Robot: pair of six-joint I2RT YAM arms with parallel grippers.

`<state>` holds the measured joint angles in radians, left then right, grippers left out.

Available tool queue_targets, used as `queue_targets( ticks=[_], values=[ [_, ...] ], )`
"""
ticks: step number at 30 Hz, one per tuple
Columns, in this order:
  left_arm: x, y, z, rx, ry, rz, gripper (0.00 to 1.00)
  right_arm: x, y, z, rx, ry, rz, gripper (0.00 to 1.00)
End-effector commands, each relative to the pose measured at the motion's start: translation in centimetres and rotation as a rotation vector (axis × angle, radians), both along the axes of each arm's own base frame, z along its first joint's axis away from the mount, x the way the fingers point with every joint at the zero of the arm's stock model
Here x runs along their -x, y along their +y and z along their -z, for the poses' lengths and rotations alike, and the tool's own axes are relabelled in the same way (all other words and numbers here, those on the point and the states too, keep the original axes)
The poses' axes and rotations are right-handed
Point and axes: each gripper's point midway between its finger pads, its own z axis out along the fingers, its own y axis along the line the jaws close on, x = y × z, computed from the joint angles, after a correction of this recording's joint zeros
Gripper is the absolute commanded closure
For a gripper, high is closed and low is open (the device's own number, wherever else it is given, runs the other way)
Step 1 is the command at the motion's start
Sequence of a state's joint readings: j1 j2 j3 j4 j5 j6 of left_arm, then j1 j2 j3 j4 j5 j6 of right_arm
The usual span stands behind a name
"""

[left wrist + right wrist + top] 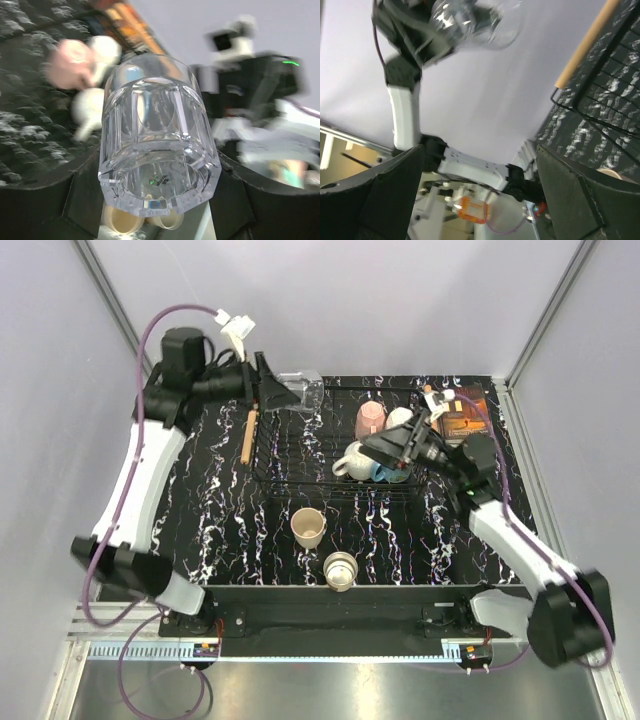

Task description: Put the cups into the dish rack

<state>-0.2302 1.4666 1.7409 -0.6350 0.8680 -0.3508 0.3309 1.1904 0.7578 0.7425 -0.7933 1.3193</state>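
Seen from my left wrist, the pink mug (pixel 70 62) and white mugs (pixel 89 106) behind are soft blurs; from my right wrist, the glass tumbler (pixel 470 22) is a smear clipped by the top edge.

Left pincer (pixel 292 394) holds glass tumbler (pixel 309 390) over dish rack (pixel 300 455) corner

On the table (pixel 220 530), toward the back: rack (pixel 247 435). In its right end, bunched under the right gripper (pixel 372 452): mugs (pixel 370 420). Over its back left corner, in the left gripper (pixel 296 393): tumbler (pixel 157 135). Before it on the table: near cup (pixel 308 528), then front cup (pixel 340 570), closer to the edge. Beside its back right corner: book (pixel 466 412).
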Motion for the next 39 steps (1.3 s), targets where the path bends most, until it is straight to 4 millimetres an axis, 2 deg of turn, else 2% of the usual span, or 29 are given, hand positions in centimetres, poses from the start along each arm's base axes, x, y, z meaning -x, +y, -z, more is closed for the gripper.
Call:
queue_targets(
  ticks=[1,4,5,6,7,9,10,13,14,16,21,28,35,39],
  values=[
    [-7.4,0.1,5.3,-0.289,-0.036,-0.11,1.0,3.5,-2.0,-1.4,0.138,-0.192,0.089,0.03],
    [-11.2,-1.7,8.0,-0.426,-0.086,-0.114,1.0,5.5,-3.5,-2.3,0.208,-0.266,0.167,0.06],
    [-12.0,-2.2,8.4,-0.474,-0.139,-0.084,1.0,6.3,-4.1,-2.3,0.229,-0.273,0.186,0.06],
    [-12.4,-3.2,8.0,-0.507,-0.17,-0.081,1.0,6.8,-4.3,-2.4,0.238,-0.282,0.197,0.06],
    [-13.7,-4.1,10.6,-0.543,-0.144,-0.058,1.0,7.1,-4.6,-2.3,0.244,-0.28,0.205,0.05],
    [-15.1,-4.8,12.3,-0.603,-0.174,-0.054,1.0,8.0,-5.2,-2.1,0.247,-0.282,0.233,0.05],
    [-16.0,-5.3,14.0,-0.634,-0.167,-0.051,1.0,8.3,-5.4,-2.1,0.244,-0.285,0.243,0.05],
    [-17.3,-5.7,16.5,-0.697,-0.187,-0.053,1.0,9.1,-6.2,-1.5,0.25,-0.269,0.275,0.05],
    [-17.7,-5.9,18.0,-0.719,-0.18,-0.045,1.0,9.5,-6.4,-1.5,0.25,-0.27,0.283,0.05],
    [-18.6,-5.9,19.1,-0.739,-0.187,-0.063,1.0,9.8,-6.6,-1.2,0.257,-0.264,0.288,0.05],
    [-19.3,-6.8,22.6,-0.825,-0.198,-0.048,1.0,10.3,-7.2,-1.1,0.286,-0.263,0.313,0.05],
    [-19.9,-7.3,25.5,-0.877,-0.198,-0.051,1.0,10.0,-7.3,-0.8,0.308,-0.265,0.32,0.05],
    [-19.0,-7.3,29.3,-0.931,-0.153,-0.006,1.0,9.6,-7.4,-0.4,0.324,-0.252,0.336,0.05],
    [-18.6,-7.1,30.3,-0.947,-0.137,0.006,1.0,9.3,-7.5,-0.2,0.337,-0.233,0.344,0.07]
  ],
)
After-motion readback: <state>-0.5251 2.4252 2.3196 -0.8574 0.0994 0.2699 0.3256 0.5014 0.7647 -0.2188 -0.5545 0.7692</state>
